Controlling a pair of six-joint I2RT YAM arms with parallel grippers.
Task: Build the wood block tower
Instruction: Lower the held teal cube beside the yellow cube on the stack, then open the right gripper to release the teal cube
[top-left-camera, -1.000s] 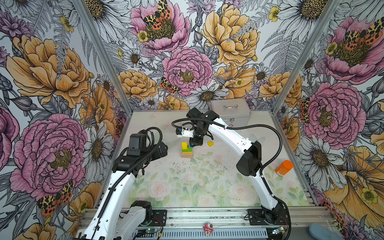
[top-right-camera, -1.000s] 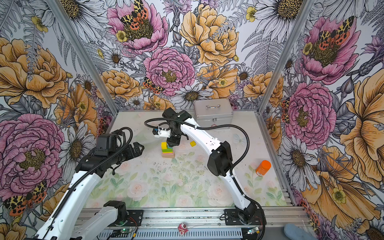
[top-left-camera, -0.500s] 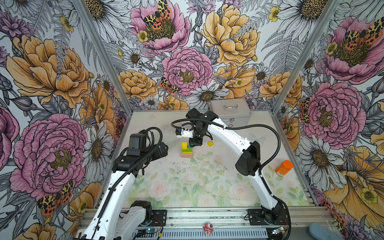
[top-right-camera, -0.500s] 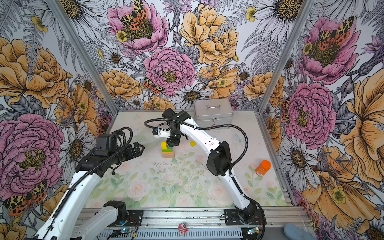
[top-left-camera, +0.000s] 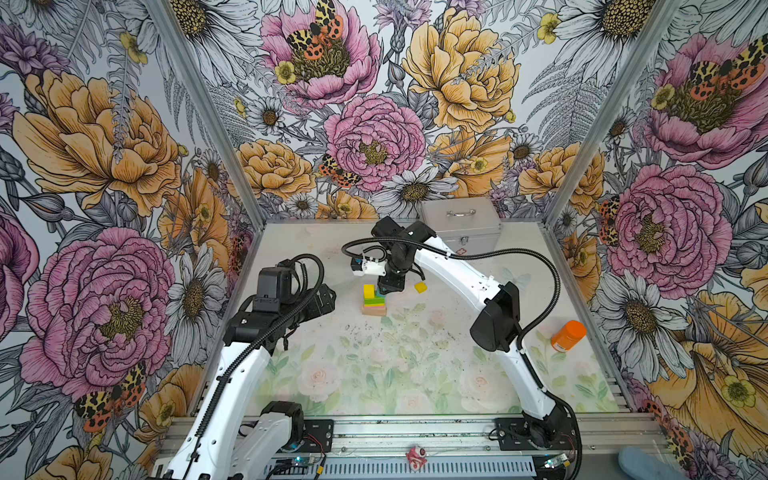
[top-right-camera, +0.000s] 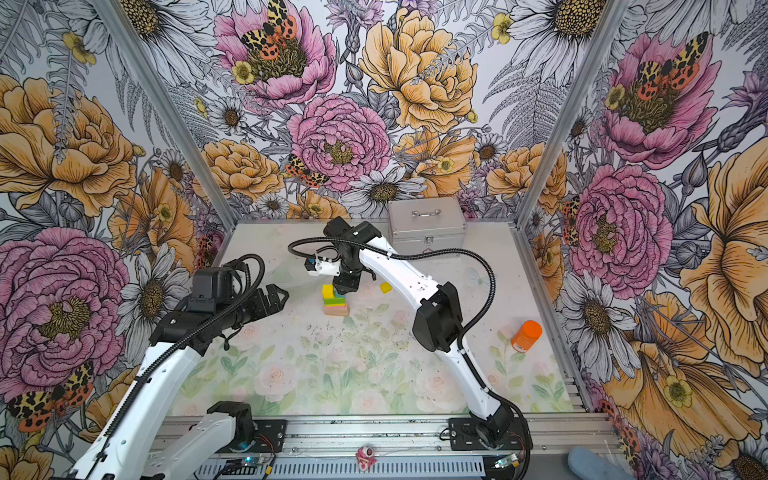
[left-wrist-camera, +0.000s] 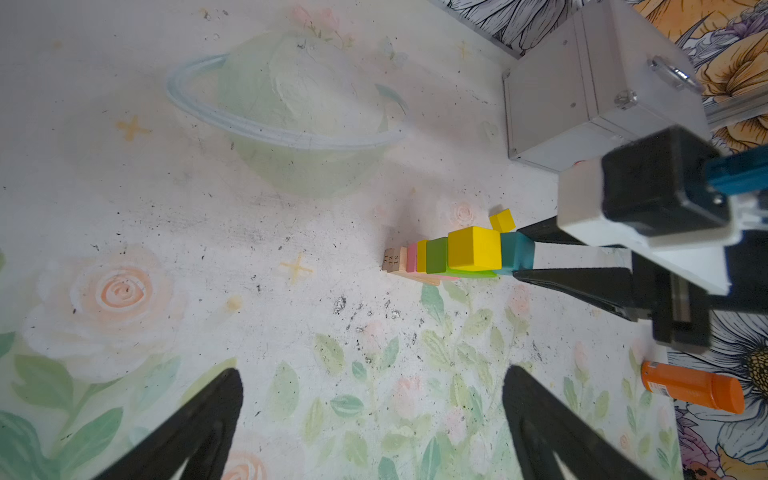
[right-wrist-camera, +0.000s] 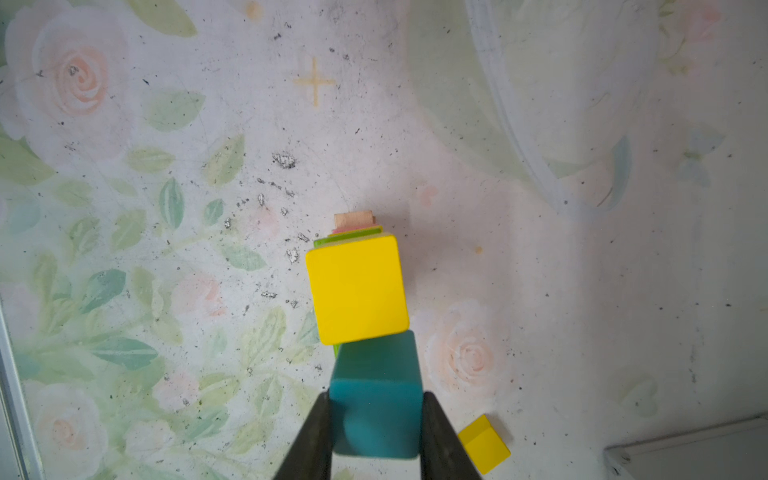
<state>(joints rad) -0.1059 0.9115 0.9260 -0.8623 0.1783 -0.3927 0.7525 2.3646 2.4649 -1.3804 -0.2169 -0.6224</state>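
The tower (top-left-camera: 373, 302) (top-right-camera: 336, 302) stands mid-table: tan wood base, pink, yellow and green layers, with a yellow cube (top-left-camera: 368, 290) (right-wrist-camera: 356, 289) on top. My right gripper (top-left-camera: 385, 286) (right-wrist-camera: 376, 419) comes down from above, shut on a teal cube (right-wrist-camera: 374, 374) (left-wrist-camera: 517, 253) right beside that yellow cube. The teal cube's top sits a little higher; I cannot tell whether it rests on the green layer. A second yellow cube (top-left-camera: 420, 287) (right-wrist-camera: 484, 444) lies loose on the table to the right. My left gripper (top-left-camera: 327, 296) (left-wrist-camera: 372, 374) hangs open and empty, left of the tower.
A silver metal case (top-left-camera: 459, 224) (top-right-camera: 426, 224) stands at the back wall behind the right arm. An orange bottle (top-left-camera: 568, 336) (top-right-camera: 526, 336) stands near the right wall. Metal frame posts line the table's sides.
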